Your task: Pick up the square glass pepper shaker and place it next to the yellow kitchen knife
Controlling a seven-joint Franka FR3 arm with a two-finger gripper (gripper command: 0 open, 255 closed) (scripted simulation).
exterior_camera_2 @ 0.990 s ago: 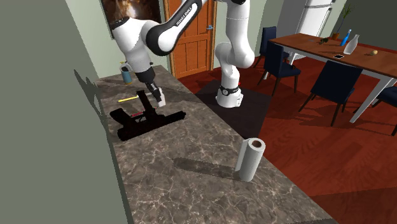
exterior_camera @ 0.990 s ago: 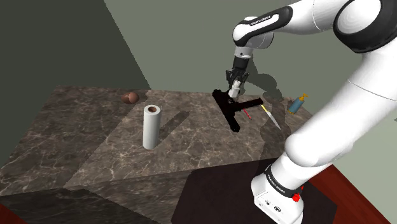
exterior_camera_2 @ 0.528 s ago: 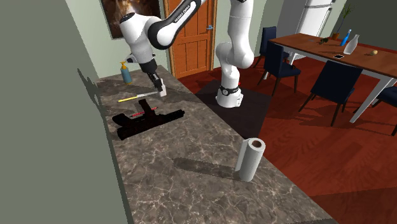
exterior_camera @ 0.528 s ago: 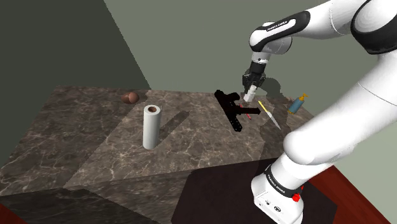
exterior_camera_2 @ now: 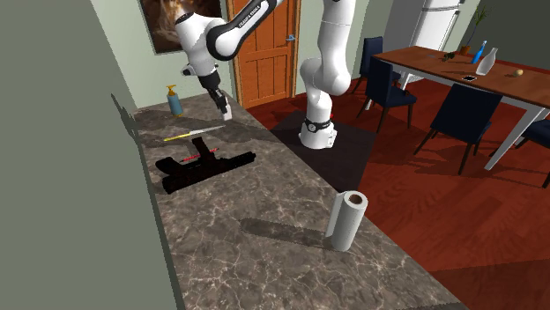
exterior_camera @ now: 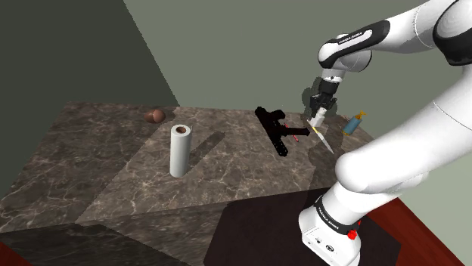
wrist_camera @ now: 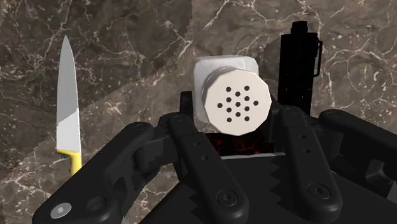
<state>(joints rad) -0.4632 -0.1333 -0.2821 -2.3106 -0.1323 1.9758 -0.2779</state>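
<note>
The black fingers (wrist_camera: 188,145) are clamped on a pale square shaker (wrist_camera: 230,100) with a round holed cap, holding it in the air above the dark marble desk (wrist_camera: 127,38). A yellow-handled knife (wrist_camera: 67,108) lies flat on the desk to one side of the fingers, apart from them. A black gun-shaped thing (wrist_camera: 298,63) lies on the other side.

Shoulder view behind the stand (exterior_camera: 253,227), second exterior view lengthwise along the same countertop (exterior_camera_2: 264,202), wrist view close above it.
</note>
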